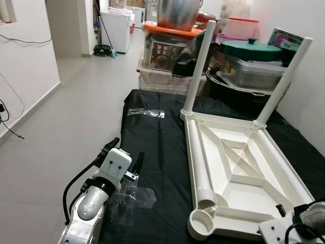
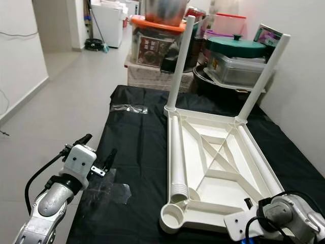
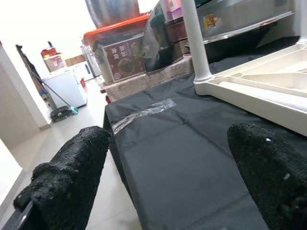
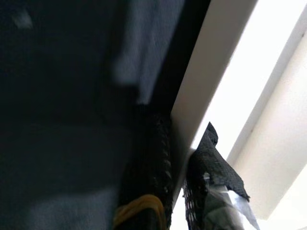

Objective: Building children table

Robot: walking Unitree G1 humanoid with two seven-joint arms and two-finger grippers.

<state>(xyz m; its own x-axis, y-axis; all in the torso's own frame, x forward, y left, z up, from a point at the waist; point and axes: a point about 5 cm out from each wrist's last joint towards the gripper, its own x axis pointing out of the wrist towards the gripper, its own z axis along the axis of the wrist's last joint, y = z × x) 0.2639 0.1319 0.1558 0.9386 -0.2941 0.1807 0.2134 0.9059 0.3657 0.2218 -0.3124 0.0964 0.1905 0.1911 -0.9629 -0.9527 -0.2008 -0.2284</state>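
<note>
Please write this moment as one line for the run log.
tabletop: upside down, two legs fitted | loose legs: lying inside | right gripper: clamped on tabletop rim | left gripper: open, idle

Bright, even daylight; blurred wrist close-ups

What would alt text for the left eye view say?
An upturned white table lies on a black sheet, two legs standing, two loose legs inside. The left gripper hovers open beside it.
</note>
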